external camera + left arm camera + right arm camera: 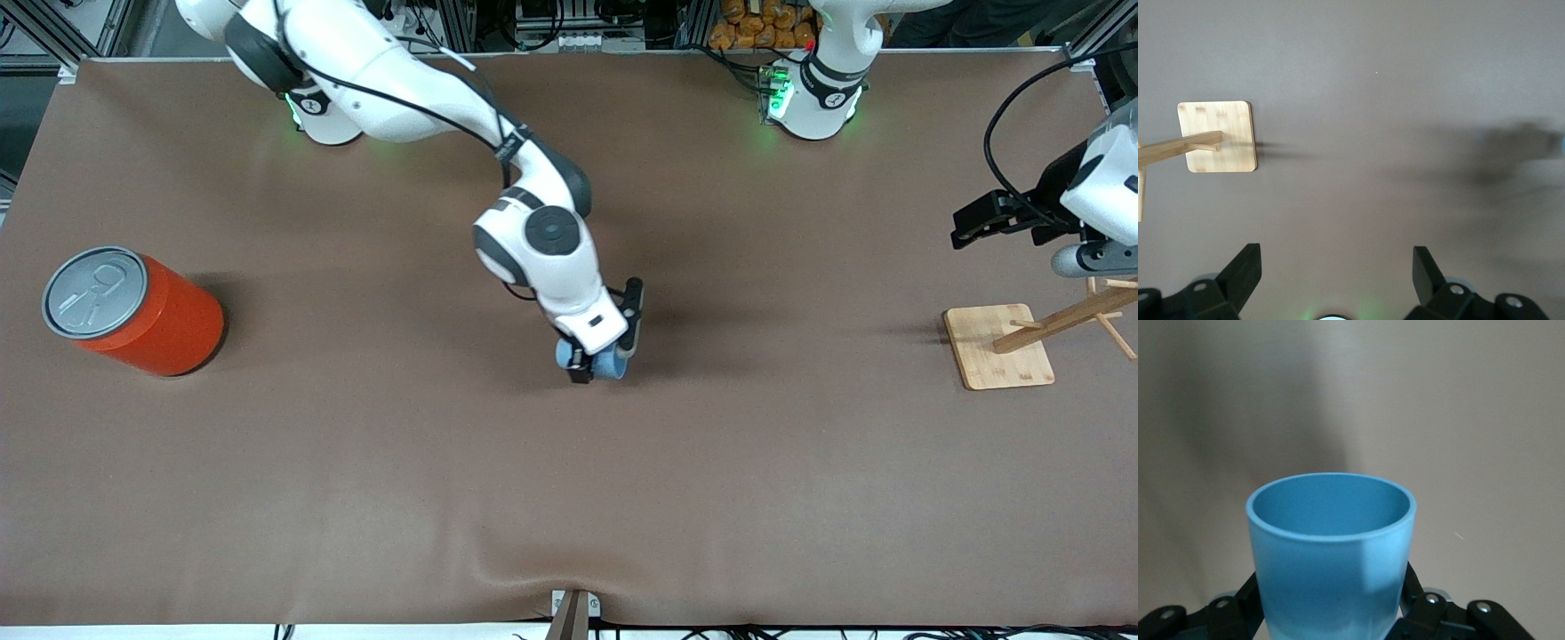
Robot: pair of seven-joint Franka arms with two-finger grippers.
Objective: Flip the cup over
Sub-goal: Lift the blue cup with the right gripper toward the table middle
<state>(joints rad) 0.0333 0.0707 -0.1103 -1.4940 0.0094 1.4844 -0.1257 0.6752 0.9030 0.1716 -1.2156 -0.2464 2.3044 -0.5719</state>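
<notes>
The light-blue cup (601, 364) is in the middle of the table, held in my right gripper (605, 360). In the right wrist view the cup (1331, 553) fills the lower centre, with its darker blue open mouth showing. The black fingers (1248, 603) of my right gripper (1331, 603) press on both of its sides. The cup is low over the table; I cannot tell whether it touches. My left gripper (969, 224) waits open and empty in the air at the left arm's end, and it shows in the left wrist view (1337, 267).
A large orange can (133, 311) with a grey pull-tab lid stands on my right side of the table. A wooden stand with a square base (997, 347) stands under the left arm, and it also shows in the left wrist view (1217, 137). A brown cloth (569, 498) covers the table.
</notes>
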